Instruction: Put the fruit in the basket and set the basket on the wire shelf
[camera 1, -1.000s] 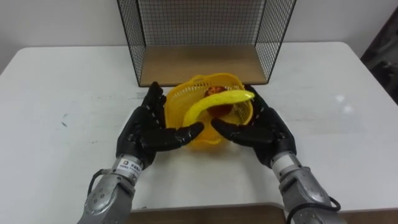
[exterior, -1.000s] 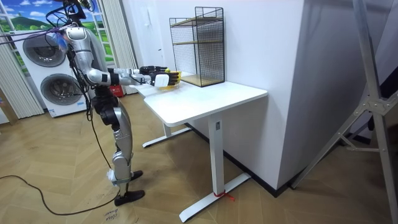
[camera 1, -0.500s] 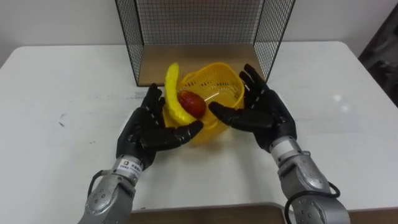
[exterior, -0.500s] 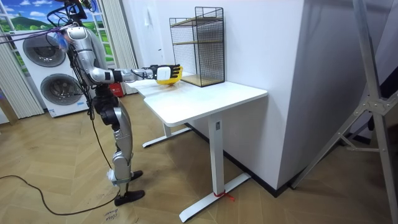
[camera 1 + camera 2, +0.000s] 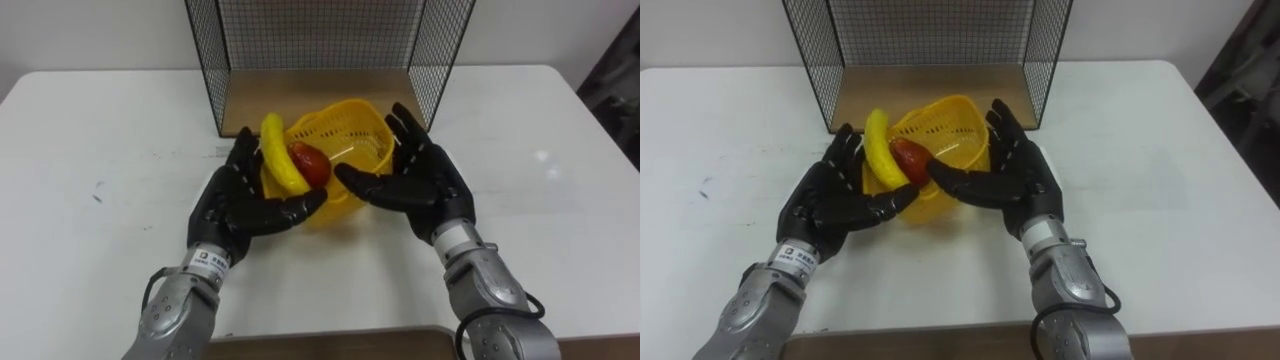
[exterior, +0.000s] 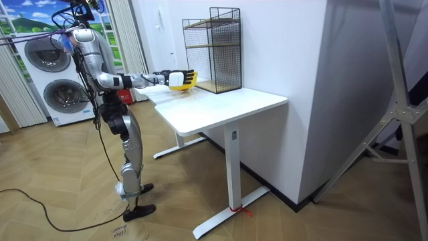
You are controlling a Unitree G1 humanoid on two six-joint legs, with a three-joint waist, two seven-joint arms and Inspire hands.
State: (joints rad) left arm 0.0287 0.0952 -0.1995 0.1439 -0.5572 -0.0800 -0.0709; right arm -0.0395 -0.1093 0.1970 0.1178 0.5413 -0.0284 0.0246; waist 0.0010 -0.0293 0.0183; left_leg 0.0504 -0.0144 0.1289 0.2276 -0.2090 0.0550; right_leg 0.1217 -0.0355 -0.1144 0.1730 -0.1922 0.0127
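Yellow perforated plastic basket (image 5: 357, 131) is tilted toward the left hand, pressed between the flat black left hand (image 5: 240, 205) and right hand (image 5: 425, 180), fingers straight. Smooth curved yellow banana (image 5: 278, 155) leans out against the left fingers, with a glossy red round fruit (image 5: 310, 165) at the basket mouth. Black wire-mesh shelf (image 5: 320, 30) with a wooden base stands behind on a matte white table (image 5: 110, 130); the floor is wood.

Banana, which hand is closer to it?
Left. The left hand is right beside the banana at the basket's left side; the right hand is on the basket's far side.
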